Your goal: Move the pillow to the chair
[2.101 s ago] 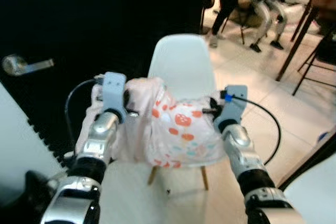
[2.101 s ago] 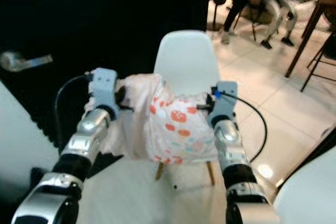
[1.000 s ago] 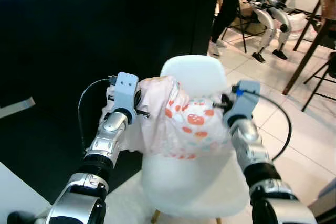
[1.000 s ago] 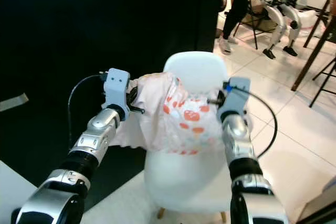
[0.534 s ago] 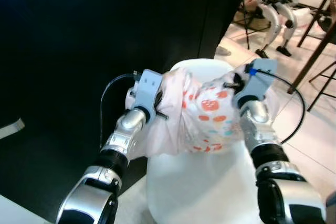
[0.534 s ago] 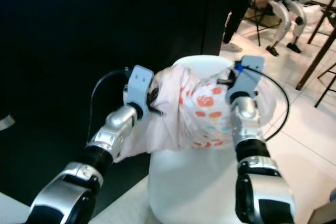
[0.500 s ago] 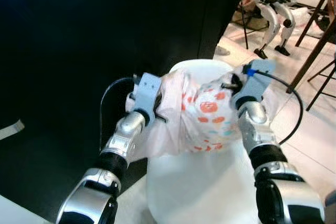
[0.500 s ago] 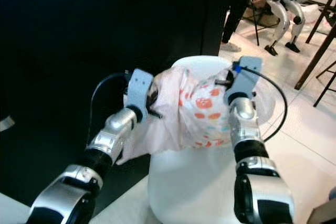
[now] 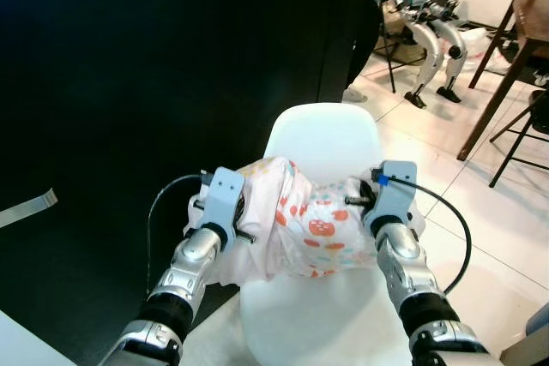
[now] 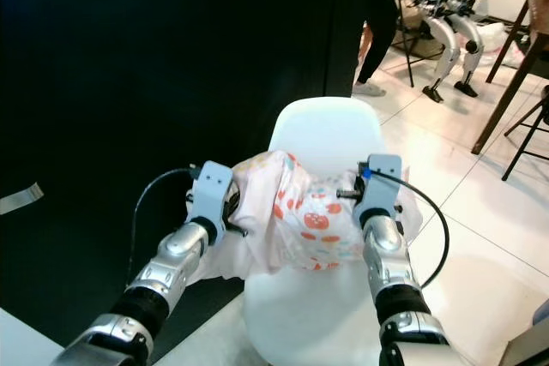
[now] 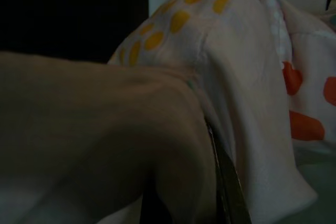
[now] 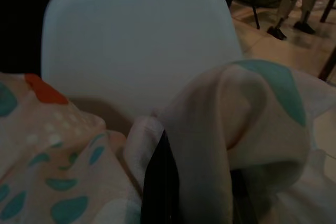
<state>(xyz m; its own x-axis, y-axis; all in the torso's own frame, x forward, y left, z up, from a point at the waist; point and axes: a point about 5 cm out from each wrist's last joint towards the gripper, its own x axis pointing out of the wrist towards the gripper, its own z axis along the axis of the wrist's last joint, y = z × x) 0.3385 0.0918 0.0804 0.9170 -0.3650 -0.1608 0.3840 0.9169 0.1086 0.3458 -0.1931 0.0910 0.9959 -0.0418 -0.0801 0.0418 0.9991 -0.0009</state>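
Observation:
The pillow [image 9: 310, 229] is pale pink with orange and teal spots. It hangs bunched between my two grippers, low over the seat of the white chair [image 9: 324, 139] and in front of its backrest. My left gripper [image 9: 251, 220] is shut on the pillow's left side, and my right gripper [image 9: 358, 206] is shut on its right side. Fabric folds over a dark finger [image 11: 227, 184] in the left wrist view. The right wrist view has cloth wrapped round a black finger [image 12: 161, 182], with the chair's back [image 12: 136, 40] just behind. The fingertips are buried in the cloth.
A black wall [image 9: 154, 57] runs along the left, close behind the chair. At the back right a person's legs [image 10: 377, 32], another robot [image 9: 429, 15], a dark wooden table [image 9: 506, 32] and black chairs stand on pale tiled floor [image 9: 489, 229].
The camera has shifted. Relative to the chair, both arms have come down with the pillow: it hung higher in front of the backrest before and now sits lower, over the seat.

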